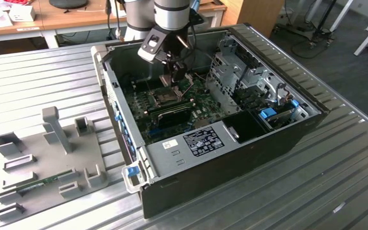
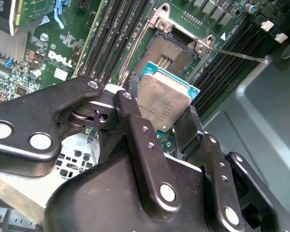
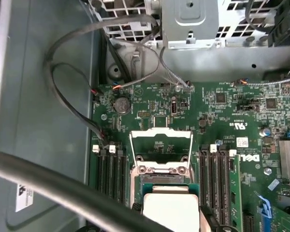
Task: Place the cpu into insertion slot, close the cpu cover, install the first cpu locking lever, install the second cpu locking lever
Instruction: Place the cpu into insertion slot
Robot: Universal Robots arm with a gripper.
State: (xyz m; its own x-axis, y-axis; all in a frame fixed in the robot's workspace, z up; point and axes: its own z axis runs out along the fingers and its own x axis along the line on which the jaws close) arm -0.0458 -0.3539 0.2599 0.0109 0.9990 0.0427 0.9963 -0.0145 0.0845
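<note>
Cpu (image 2: 163, 104), clamped by opposite edges between the gripper's (image 2: 160, 112) fingers, hangs tilted close over the open insertion slot (image 2: 171, 53). The cpu cover (image 3: 160, 133) stands raised at one edge of the slot, on the green motherboard (image 3: 183, 111). Judged light, stiff and fragile: grip the edges, never the contact face.
</note>
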